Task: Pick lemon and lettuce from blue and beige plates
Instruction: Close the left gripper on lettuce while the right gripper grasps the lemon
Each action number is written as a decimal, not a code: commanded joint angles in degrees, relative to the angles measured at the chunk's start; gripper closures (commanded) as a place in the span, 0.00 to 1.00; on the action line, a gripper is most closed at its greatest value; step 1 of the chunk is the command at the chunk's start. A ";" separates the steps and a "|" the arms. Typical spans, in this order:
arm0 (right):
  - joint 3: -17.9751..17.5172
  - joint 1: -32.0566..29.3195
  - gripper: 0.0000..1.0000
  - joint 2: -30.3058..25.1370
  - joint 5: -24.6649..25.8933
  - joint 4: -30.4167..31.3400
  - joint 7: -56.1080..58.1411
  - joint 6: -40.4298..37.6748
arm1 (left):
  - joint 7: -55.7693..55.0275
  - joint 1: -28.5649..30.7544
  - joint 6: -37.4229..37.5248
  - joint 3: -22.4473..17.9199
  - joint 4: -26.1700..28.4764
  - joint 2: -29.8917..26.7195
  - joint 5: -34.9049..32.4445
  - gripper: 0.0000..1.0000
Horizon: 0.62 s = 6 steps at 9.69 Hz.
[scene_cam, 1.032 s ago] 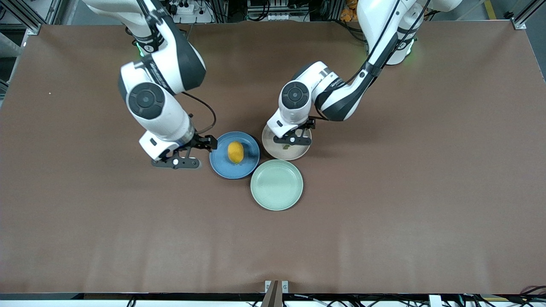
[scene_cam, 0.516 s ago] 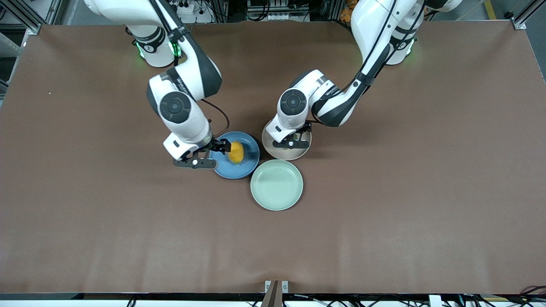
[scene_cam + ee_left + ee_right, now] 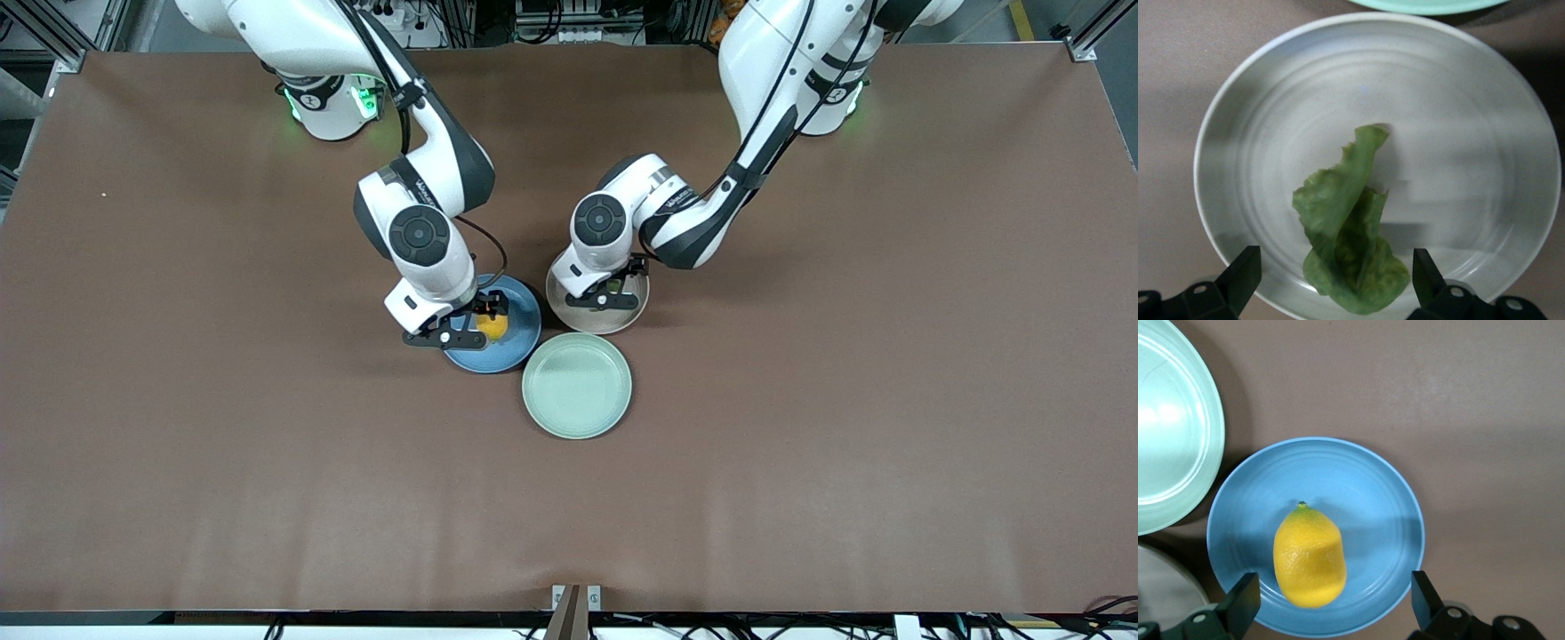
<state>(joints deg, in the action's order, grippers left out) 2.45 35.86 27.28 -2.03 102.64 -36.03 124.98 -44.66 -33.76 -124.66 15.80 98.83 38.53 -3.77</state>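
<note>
1. The right arm has moved toward the middle of the table, and the right gripper (image 3: 468, 331) is now over the blue plate (image 3: 516, 351). Before, it was over bare table beside that plate. The left arm has lowered its gripper toward the beige plate.
2. The table (image 3: 800, 444) is big, flat and brown, with a soft dull look.
3. Three round plates sit close together. They are smooth, with raised rims and faint rings. The mint-green plate (image 3: 577, 385) is nearest the front camera.
4. The beige plate (image 3: 558, 307) is pale and a little shiny. It sits beside the blue plate, toward the left arm's end.
5. The lettuce (image 3: 1348, 250) lies on the beige plate. It is dark green, wrinkly and folded, long and bumpy at the edges.
6. The lemon (image 3: 1309, 557) lies on the blue plate. It is egg-shaped, yellow-orange, with tiny dimples and a small green tip.
7. The left gripper (image 3: 1335, 283) hangs over the lettuce, fingers spread wide on each side.
8. The right gripper's fingers are spread wide too, holding nothing.
</note>
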 commanded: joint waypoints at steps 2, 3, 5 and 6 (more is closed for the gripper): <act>0.36 2.02 0.00 2.07 -0.61 0.11 -3.78 3.77 | -2.89 -0.60 -0.85 -0.33 -0.83 0.49 -1.85 0.00; 0.36 2.46 0.00 2.51 -0.61 0.19 -4.13 3.96 | -4.11 -0.95 -0.85 -0.33 -1.00 0.58 -1.94 0.00; 0.36 2.81 0.00 3.39 -0.61 0.19 -4.14 4.05 | -4.91 -1.21 -0.85 -0.42 -1.01 0.67 -2.03 0.24; 0.36 2.90 0.00 3.48 -0.61 0.19 -4.14 4.05 | -5.09 -1.22 -0.85 -0.42 -1.09 0.67 -1.94 0.48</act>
<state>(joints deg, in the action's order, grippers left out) 2.44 38.04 30.54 -2.03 102.69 -39.17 128.40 -47.51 -34.29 -125.19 15.75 98.67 38.65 -3.90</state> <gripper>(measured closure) 0.000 0.119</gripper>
